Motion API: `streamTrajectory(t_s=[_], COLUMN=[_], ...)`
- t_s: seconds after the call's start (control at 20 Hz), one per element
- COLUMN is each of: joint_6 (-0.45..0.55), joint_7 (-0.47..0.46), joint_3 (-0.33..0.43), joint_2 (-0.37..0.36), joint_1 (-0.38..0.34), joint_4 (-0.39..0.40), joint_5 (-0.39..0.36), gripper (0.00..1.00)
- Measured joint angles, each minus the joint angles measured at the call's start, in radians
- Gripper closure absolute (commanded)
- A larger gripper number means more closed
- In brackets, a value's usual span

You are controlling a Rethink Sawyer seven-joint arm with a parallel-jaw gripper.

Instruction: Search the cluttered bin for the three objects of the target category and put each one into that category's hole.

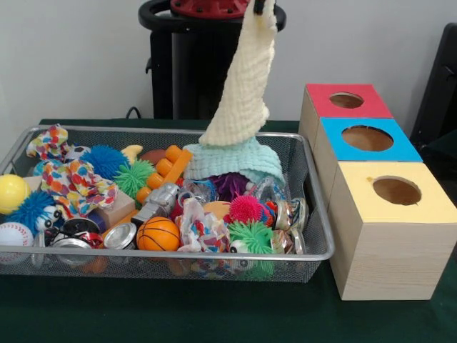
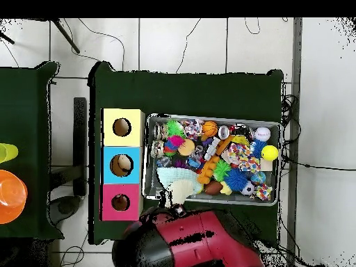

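Gripper (image 1: 263,7) pinching pale cloth (image 1: 246,78), lifted half out of bin (image 1: 314,204); hanging clear of the toys; not a target.

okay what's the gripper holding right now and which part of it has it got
The gripper holds a pale yellow knitted cloth by its top end. The cloth hangs down, its lower end resting on a light green cloth in the wire bin.
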Motion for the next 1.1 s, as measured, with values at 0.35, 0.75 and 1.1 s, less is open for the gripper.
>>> streamTrajectory(t_s=[0.35, 0.75, 1.1], joint_6=[-0.091, -0.1, -0.1], joint_7=[0.0, 0.0, 0.0], joint_3=[-0.038, -0.044, -0.056], joint_2=[0.171, 0.247, 0.294], joint_1=[-0.001, -0.036, -0.034], joint_4=[-0.048, -0.105, -0.177], joint_5=[-0.241, -0.262, -0.303], gripper=[1.0, 1.0, 1.0])
